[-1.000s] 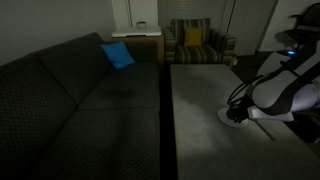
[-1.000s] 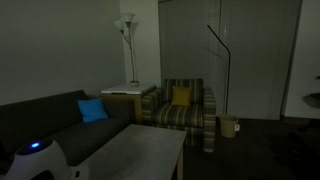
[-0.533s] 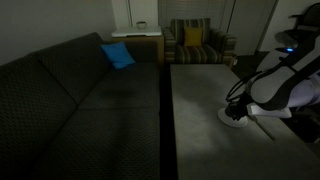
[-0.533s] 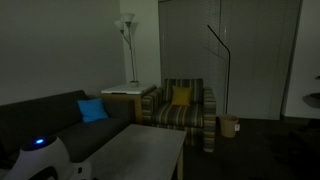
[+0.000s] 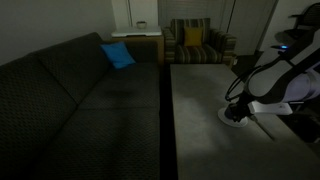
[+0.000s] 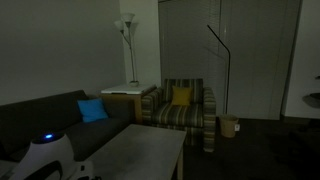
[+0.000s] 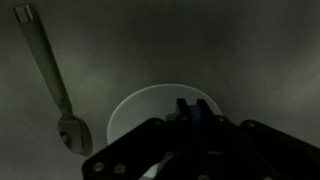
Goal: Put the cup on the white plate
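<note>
gripper (image 7: pixel 192 122) pinched shut on the cup (image 7: pixel 188 111) | cup over the white plate (image 7: pixel 135 118), contact unclear | change: arm (image 5: pixel 275 85) body has shifted slightly, gripper stays at plate | spoon (image 7: pixel 52 85) beside plate

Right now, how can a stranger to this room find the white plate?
Look at the long grey table beside the dark sofa. The white plate lies on it directly under the gripper. It is round and pale; the spoon beside it is slim.
</note>
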Tool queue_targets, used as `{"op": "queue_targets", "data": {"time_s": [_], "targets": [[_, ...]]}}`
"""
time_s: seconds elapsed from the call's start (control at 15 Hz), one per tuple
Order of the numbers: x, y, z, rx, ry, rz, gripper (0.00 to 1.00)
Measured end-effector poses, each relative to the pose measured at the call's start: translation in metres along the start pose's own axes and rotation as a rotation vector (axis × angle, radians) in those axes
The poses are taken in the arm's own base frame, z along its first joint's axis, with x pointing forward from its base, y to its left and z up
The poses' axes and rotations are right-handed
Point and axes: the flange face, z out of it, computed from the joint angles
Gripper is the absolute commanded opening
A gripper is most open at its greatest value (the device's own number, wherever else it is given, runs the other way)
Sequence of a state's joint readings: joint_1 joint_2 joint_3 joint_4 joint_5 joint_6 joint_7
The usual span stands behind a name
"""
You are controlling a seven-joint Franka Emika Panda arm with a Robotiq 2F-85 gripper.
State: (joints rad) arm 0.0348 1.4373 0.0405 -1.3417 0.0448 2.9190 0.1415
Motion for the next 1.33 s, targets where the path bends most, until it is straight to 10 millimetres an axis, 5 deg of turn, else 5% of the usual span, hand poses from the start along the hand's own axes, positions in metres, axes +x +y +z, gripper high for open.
{"op": "queue_targets", "data": {"time_s": [1.33], "targets": [[0.012, 0.008, 0.006, -0.09, -0.13, -0.06, 0.03]]}}
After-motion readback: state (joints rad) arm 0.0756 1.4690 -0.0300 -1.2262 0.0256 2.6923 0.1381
